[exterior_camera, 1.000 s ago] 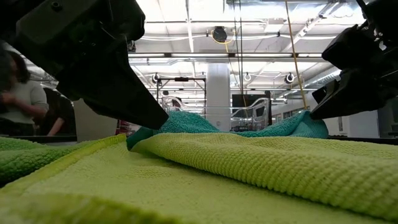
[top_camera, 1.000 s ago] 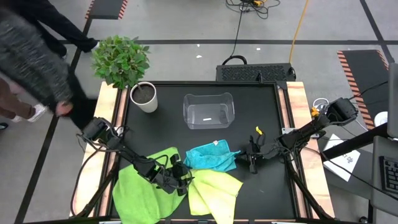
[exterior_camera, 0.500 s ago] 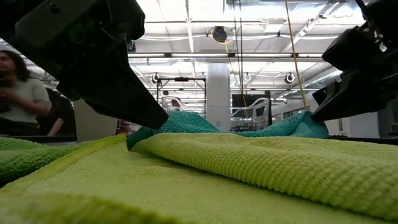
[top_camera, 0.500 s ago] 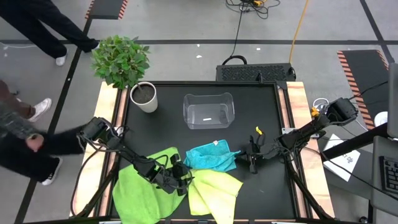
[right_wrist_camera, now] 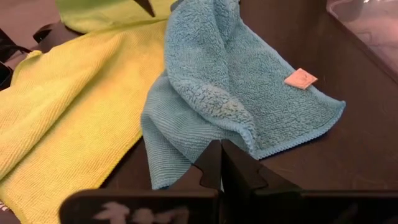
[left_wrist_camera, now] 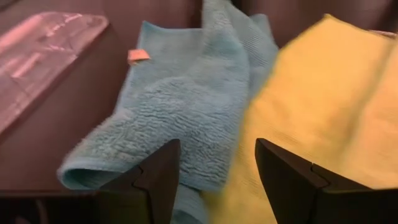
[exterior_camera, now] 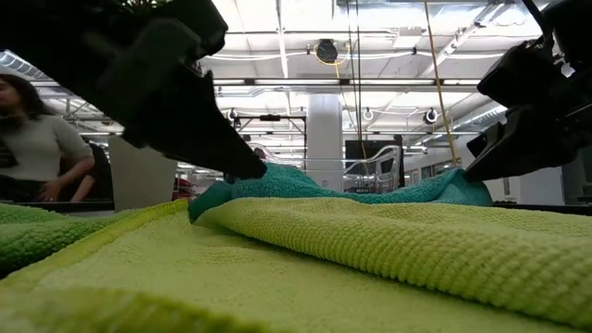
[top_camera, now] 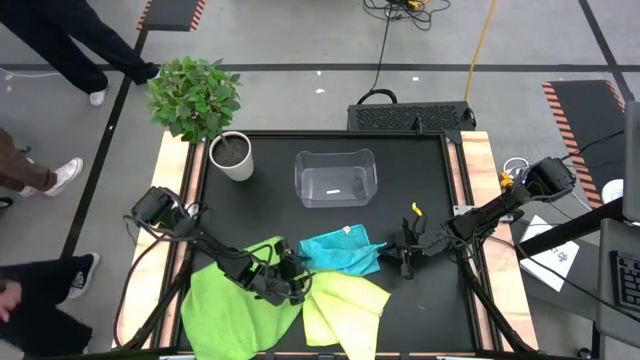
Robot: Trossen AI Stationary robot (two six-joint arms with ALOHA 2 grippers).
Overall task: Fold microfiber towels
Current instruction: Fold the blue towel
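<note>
Turquoise towel: a fluffy blue cloth (top_camera: 341, 250), rumpled and partly doubled over on itself, lying on the dark counter (top_camera: 420, 180) near its front middle; a small tag shows on it toward the far side.
Pale yellow-green towel: (top_camera: 345, 305) spread out just in front of the blue one, its weave ribbed and fine, its far edge tucked against the blue cloth.
Bright green towel: (top_camera: 225, 305) lying flat at the near left, hanging over the counter's front edge, touching the yellow-green one along its right side.
Left claw: (top_camera: 293, 283) low over the spot where the three cloths meet, fingers spread, with nothing caught between them; the blue towel's near-left corner lies right ahead of them.
Right claw: (top_camera: 406, 262) just right of the blue towel, fingers pressed together, holding nothing.
Clear bin: (top_camera: 335, 178) on the far middle of the counter, well apart from the towels.
Potted plant: (top_camera: 200, 105) at the far left corner.
</note>
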